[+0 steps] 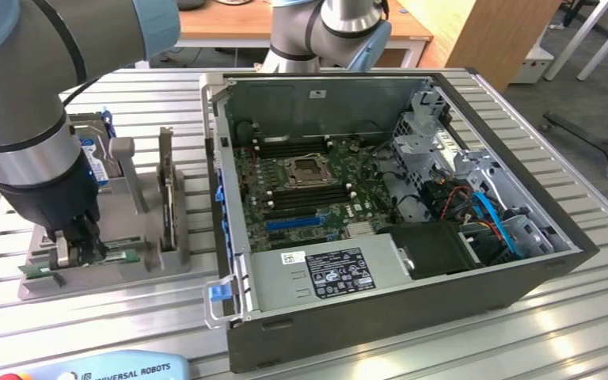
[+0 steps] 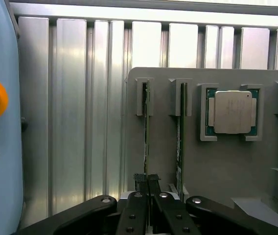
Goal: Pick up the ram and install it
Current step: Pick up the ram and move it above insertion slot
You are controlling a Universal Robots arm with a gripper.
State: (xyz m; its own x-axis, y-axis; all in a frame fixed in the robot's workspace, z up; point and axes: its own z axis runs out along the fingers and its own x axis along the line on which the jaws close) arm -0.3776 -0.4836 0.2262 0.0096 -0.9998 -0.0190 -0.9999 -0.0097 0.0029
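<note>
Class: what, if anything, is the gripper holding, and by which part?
The gripper is shut on the ram, pinching its thin upper edge; the ram stands on edge in the grey holder's slot.

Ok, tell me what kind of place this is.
Probably a robotics lab or workshop: an open computer case on a slatted aluminium table, a grey parts fixture beside it, and wooden desks behind.

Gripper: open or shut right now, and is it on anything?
Gripper: shut, pinched on the top edge of the ram, which stands upright in its slot in the gray tray.
</note>
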